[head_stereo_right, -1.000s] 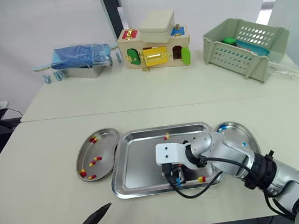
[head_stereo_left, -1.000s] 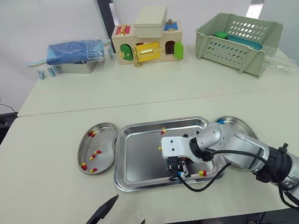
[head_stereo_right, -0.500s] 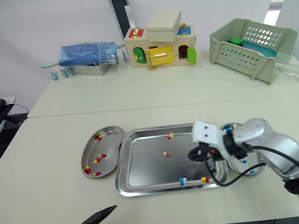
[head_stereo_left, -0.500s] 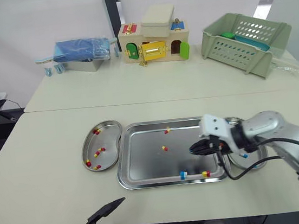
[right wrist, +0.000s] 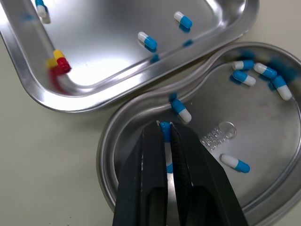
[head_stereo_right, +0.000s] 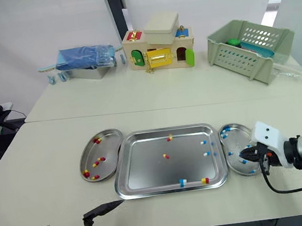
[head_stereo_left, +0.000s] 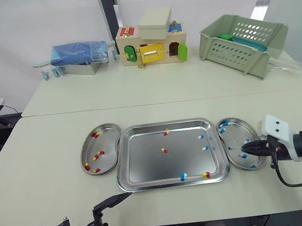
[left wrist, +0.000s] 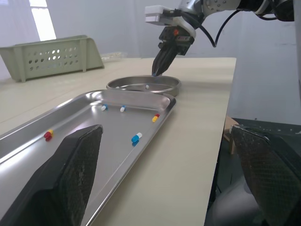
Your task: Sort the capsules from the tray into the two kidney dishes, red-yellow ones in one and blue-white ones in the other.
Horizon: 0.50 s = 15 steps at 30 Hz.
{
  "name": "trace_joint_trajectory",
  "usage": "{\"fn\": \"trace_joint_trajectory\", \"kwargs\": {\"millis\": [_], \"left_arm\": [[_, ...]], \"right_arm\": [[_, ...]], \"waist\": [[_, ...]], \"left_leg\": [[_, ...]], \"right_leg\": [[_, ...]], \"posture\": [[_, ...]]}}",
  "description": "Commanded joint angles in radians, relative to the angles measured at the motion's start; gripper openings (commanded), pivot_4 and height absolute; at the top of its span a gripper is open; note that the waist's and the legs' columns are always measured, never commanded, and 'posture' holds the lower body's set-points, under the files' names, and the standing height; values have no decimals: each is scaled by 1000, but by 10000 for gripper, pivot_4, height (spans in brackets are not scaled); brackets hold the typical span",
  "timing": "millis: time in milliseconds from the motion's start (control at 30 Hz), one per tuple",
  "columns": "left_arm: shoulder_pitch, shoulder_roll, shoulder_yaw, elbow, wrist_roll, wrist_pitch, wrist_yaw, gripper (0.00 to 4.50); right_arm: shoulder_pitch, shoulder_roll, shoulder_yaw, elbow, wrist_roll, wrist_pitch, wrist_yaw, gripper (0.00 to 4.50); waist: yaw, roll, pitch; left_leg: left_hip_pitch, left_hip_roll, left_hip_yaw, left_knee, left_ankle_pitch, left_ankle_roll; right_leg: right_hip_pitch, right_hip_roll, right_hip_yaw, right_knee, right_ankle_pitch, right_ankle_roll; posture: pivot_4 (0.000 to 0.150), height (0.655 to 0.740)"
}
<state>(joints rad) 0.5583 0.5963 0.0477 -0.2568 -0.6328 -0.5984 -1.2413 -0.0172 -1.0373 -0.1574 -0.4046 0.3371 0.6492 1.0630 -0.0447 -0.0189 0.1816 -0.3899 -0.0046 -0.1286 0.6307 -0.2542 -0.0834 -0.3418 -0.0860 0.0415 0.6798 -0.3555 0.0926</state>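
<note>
The steel tray (head_stereo_left: 146, 160) lies in the middle of the table and holds three red-yellow capsules (head_stereo_left: 164, 150) and three blue-white capsules (head_stereo_left: 205, 147). The left kidney dish (head_stereo_left: 108, 143) holds several red-yellow ones. Several blue-white ones lie in the right kidney dish (head_stereo_left: 236, 134). My right gripper (head_stereo_left: 244, 148) hangs low over that dish, shut on a blue-white capsule (right wrist: 165, 127) pinched at its fingertips (right wrist: 157, 129). My left gripper (left wrist: 164, 132) stands wide open and holds nothing. It is at the table's near edge, one fingertip close to the tray's near left corner.
Along the far side of the table stand a metal box with a blue bag (head_stereo_left: 78, 54), a wooden toy house (head_stereo_left: 150, 38) and a green slotted basket (head_stereo_left: 241, 41). Bare tabletop surrounds the tray and dishes.
My right gripper has left the front of the tray and swung right, over the right kidney dish, with a blue-white capsule in it. The camera has shifted too.
</note>
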Motion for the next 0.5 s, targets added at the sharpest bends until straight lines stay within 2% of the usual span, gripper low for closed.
{"fn": "trace_joint_trajectory", "kwargs": {"millis": [33, 67, 500], "left_arm": [[-10, -3, 20, 3, -19, 8, -13, 45000], [-10, -5, 22, 4, -18, 9, -15, 45000], [-23, -29, 57, 29, -2, 16, 10, 45000]], "right_arm": [[-12, 15, -36, 15, -3, -29, -37, 281], [-11, 17, -35, 21, -5, -35, -41, 281], [-5, -12, -47, 90, 7, -99, -2, 35831]], "waist": [[0, 0, 0], [0, 0, 0], [3, 0, 0]], "left_leg": [[0, 0, 0, 0, 0, 0], [0, 0, 0, 0, 0, 0], [0, 0, 0, 0, 0, 0]], "right_leg": [[0, 0, 0, 0, 0, 0], [0, 0, 0, 0, 0, 0], [1, 0, 0, 0, 0, 0]], "posture": [[1500, 7400], [1500, 7400], [1500, 7400]]}}
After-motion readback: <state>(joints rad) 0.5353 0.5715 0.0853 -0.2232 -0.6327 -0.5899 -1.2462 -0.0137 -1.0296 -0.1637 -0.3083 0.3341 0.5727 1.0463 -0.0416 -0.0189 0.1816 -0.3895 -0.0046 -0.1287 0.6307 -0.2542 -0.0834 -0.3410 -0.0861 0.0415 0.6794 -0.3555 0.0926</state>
